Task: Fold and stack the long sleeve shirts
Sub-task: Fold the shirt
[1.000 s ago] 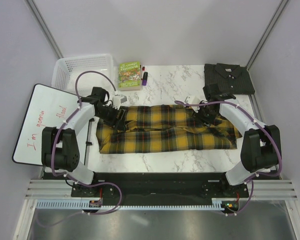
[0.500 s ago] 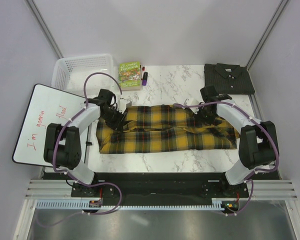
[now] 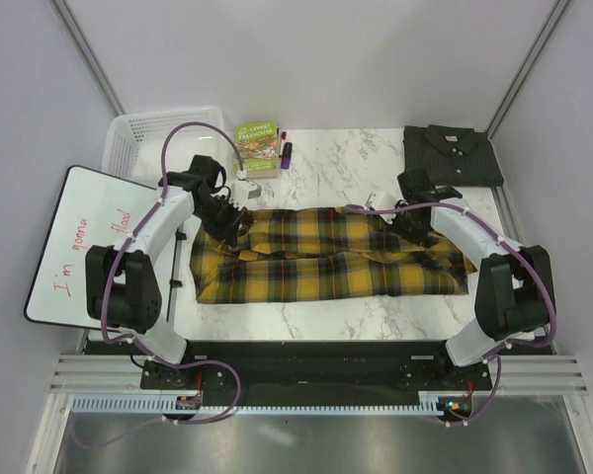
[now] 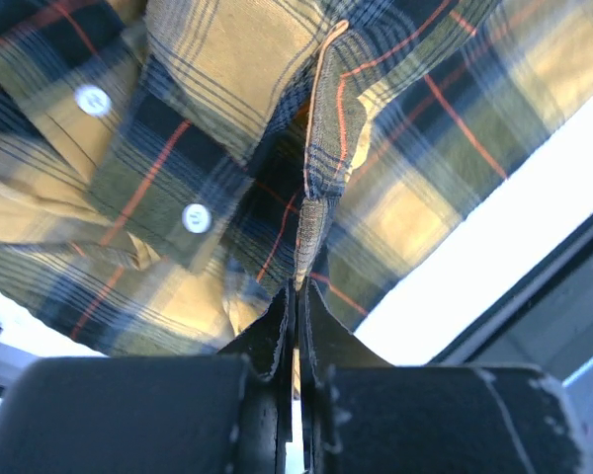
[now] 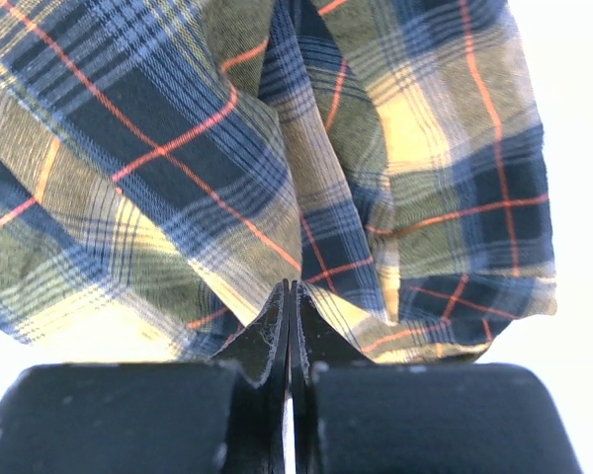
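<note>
L jaws are pinching a fold of the yellow-and-black plaid cloth shirt (image 3: 326, 265) lying on the white marble bench (image 3: 326, 308); R jaws are pinching another.

Top camera overlooks the whole table (image 3: 356, 158); wrist cameras closely share the plaid shirt (image 3: 326, 259).

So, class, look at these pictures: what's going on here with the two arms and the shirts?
Both arms are working on the plaid shirt, which lies across the marble table folded into a long band. The left gripper is shut on a fold of cloth at its left end, the right gripper on cloth at its right end. The grey shirt lies folded at the far right corner, untouched. So the plaid one is mid-fold and nothing is stacked yet.
</note>
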Robot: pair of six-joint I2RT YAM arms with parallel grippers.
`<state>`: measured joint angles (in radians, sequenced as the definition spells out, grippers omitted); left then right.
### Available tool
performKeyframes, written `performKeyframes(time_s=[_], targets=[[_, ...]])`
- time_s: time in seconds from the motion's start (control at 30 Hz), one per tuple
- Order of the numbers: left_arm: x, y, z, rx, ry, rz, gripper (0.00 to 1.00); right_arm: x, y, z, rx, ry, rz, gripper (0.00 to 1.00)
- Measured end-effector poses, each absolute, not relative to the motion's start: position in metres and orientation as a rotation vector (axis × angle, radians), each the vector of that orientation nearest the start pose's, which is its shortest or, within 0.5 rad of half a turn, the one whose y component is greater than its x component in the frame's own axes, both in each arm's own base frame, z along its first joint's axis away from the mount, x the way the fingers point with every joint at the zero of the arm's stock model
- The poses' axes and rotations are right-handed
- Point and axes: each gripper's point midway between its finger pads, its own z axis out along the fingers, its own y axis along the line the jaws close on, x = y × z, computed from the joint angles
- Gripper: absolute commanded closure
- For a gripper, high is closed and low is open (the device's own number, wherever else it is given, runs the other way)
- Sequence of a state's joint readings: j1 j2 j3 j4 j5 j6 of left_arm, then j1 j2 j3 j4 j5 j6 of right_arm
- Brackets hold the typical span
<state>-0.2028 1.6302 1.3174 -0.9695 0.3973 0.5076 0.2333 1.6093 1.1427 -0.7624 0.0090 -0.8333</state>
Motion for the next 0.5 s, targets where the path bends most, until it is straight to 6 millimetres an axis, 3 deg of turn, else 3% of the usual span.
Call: performKeyframes(time_s=[0.13,0.3,0.33,0.37,0.4,0.47,0.5], targets=[[0.286,-0.105,0.105,1.092,2.609,-0.503,0.98,0.325,0.043,0.084,-1.435,2.399,-0.166,1.0],[0.263,-0.094,0.09,1.11,2.691,-0.537,0.98,0.306,0.039,0.073,-1.468,2.433,-0.146,1.0],[0.263,-0.092,0.09,1.104,2.695,-0.538,0.98,0.304,0.039,0.071,-1.471,2.44,-0.143,0.92],[0.265,-0.091,0.091,1.097,2.695,-0.537,0.98,0.303,0.038,0.07,-1.474,2.444,-0.143,0.71],[0.267,-0.089,0.092,1.089,2.695,-0.536,0.98,0.303,0.038,0.07,-1.471,2.444,-0.144,0.62],[0.272,-0.087,0.095,1.077,2.694,-0.533,0.98,0.304,0.039,0.07,-1.458,2.445,-0.146,0.49],[0.275,-0.087,0.098,1.072,2.691,-0.532,0.98,0.306,0.039,0.071,-1.463,2.438,-0.148,0.48]])
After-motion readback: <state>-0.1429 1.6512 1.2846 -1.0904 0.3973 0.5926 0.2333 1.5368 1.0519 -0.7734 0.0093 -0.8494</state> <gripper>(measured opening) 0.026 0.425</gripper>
